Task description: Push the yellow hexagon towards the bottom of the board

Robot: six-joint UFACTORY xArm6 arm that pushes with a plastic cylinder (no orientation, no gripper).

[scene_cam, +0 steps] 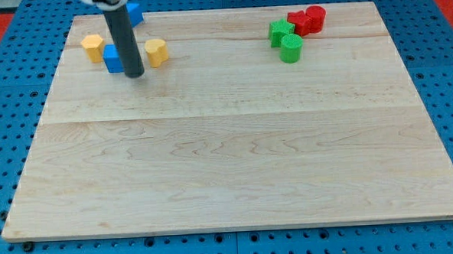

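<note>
Two yellow blocks sit near the board's top left. One (93,47) at the far left looks hexagonal; the other (156,52) is more rounded and I cannot make out its shape. A blue cube (114,59) stands between them, partly hidden by the rod. My tip (134,73) rests on the board just right of the blue cube and just left of and below the rounded yellow block. It is about 50 px to the right of and below the hexagonal one.
Another blue block (136,12) lies at the top edge behind the rod. At the top right are a green star (280,30), a green cylinder (290,48), a red star-like block (298,23) and a red cylinder (315,17).
</note>
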